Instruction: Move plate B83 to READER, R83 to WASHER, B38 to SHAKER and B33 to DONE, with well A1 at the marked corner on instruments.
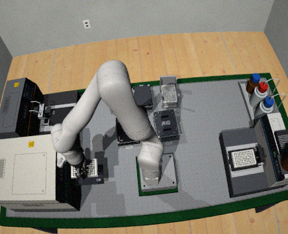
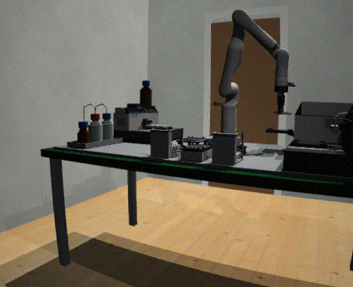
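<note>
My gripper (image 1: pixel 83 170) hangs at the left of the deck, in front of the big white instrument (image 1: pixel 24 168). It is shut across a white well plate (image 1: pixel 87 168), whose label I cannot read. In the side view the gripper (image 2: pixel 280 109) holds the plate (image 2: pixel 280 113) flat, a little above the dark tray (image 2: pixel 278 130) that sticks out of that instrument; the tray also shows from above (image 1: pixel 95 180). Another white plate (image 1: pixel 243 158) sits on the grey instrument at the right. A rack (image 1: pixel 169 92) at the back holds plates. The arm hides the nest (image 1: pixel 124 133) behind it.
The RG nest (image 1: pixel 166 123) lies mid-deck, and a dark rack (image 1: pixel 142 96) stands left of the plate rack. A dark instrument (image 1: pixel 17 107) stands at the back left. Bottles (image 1: pixel 260 90) stand at the back right. The arm's base (image 1: pixel 157 172) is at the front centre.
</note>
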You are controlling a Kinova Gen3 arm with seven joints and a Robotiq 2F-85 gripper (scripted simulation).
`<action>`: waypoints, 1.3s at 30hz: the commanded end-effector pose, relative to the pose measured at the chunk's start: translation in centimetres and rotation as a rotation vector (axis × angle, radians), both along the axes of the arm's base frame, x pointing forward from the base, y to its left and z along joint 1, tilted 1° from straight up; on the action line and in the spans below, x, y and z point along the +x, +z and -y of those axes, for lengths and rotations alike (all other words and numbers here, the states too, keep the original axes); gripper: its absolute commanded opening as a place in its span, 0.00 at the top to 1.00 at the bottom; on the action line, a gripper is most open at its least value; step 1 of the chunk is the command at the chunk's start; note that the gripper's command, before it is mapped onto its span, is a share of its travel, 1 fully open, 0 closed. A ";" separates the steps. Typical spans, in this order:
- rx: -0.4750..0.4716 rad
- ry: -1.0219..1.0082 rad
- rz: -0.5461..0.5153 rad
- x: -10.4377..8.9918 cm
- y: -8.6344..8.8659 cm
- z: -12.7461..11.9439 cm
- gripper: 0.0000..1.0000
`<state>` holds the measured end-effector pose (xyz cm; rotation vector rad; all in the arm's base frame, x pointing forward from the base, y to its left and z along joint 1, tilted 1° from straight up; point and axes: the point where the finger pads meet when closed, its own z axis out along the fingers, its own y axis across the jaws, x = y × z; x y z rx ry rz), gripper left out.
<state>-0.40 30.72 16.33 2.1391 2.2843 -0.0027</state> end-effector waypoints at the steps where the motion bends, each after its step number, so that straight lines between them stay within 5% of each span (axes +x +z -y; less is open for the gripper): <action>1: 0.001 0.000 0.000 0.0 -0.5 0.0 0.06; 39: 0.001 0.000 0.000 0.0 -4.7 0.0 0.06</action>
